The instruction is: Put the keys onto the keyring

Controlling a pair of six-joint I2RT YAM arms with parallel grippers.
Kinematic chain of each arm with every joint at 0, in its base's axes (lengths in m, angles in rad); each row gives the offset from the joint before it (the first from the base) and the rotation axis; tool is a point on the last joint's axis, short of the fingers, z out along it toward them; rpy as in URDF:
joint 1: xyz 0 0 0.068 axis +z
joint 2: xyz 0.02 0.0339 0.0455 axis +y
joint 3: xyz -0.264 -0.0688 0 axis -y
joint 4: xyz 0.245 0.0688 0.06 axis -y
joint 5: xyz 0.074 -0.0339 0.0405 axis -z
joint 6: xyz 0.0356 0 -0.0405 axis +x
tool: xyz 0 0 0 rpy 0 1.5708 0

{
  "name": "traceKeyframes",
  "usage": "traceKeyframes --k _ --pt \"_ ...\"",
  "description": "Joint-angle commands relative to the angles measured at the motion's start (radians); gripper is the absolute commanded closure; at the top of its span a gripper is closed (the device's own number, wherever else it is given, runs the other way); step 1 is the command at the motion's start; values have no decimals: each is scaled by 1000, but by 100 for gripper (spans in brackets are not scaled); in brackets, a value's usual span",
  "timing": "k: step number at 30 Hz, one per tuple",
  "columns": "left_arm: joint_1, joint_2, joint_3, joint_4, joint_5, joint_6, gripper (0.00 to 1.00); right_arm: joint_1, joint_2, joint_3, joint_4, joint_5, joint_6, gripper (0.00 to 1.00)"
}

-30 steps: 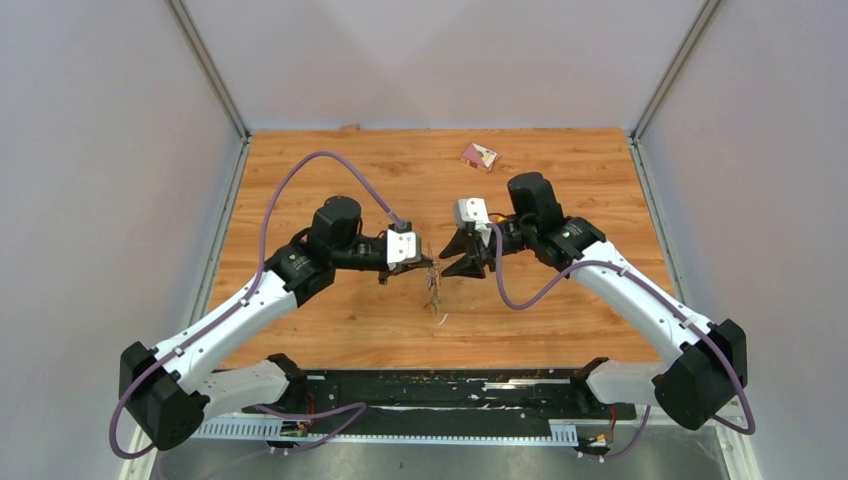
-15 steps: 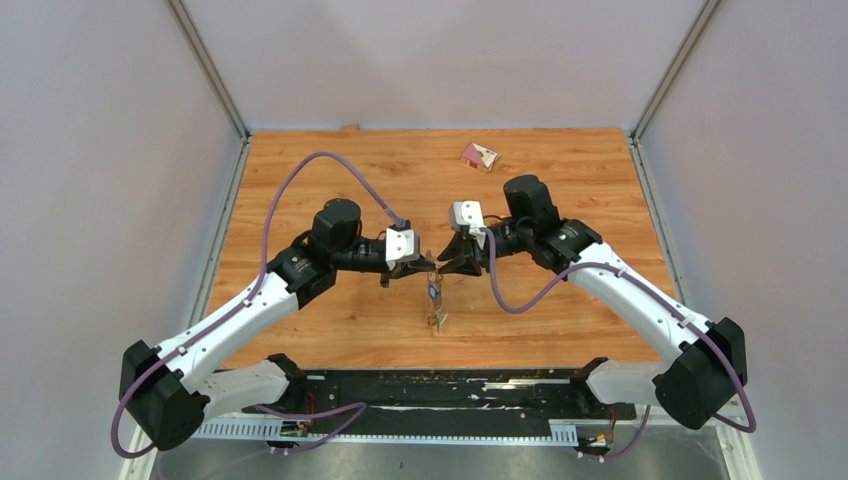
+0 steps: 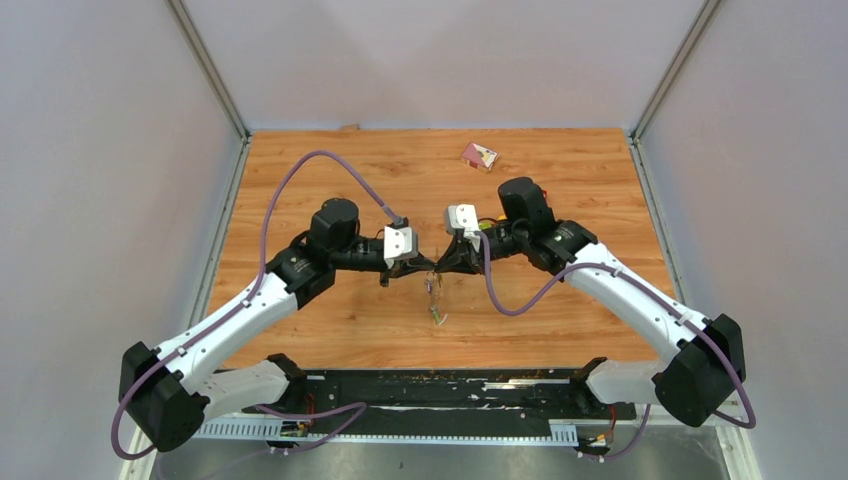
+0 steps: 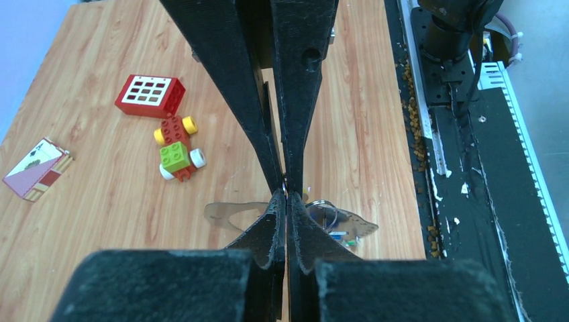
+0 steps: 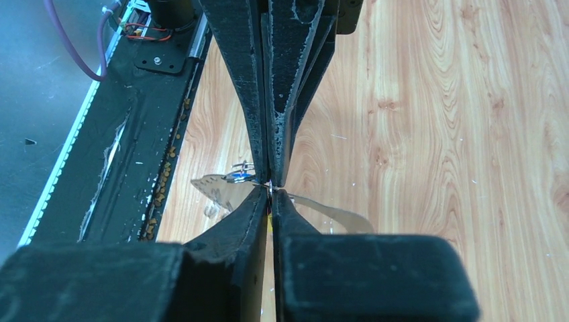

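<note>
Threading step: left gripper [image 3: 421, 272] and right gripper [image 3: 443, 268] meet tip to tip above mid-table [image 3: 560, 180], both jaws pinched shut on the grey keyring [image 4: 229, 214], with the keys [image 3: 436, 314] apparently dangling below; the next move likely needs fine, coordinated sliding.

Keys [image 3: 437, 317] too tiny for detail

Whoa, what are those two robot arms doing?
They meet tip to tip over the wooden table. The left gripper and the right gripper are both pinched shut at one spot, and the keys dangle just below them. The bit they pinch is too tiny to make out.
</note>
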Motion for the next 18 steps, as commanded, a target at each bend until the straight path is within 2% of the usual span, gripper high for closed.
traceKeyframes --k 1,3,18 --pt "5 -34 0 75 28 -19 100 8 -9 3 30 10 -16 97" --pt "6 -35 -3 77 28 -21 100 7 -17 2 30 11 -19 100" --pt "15 -40 -30 92 23 -13 100 8 -34 31 -47 65 -71 100"
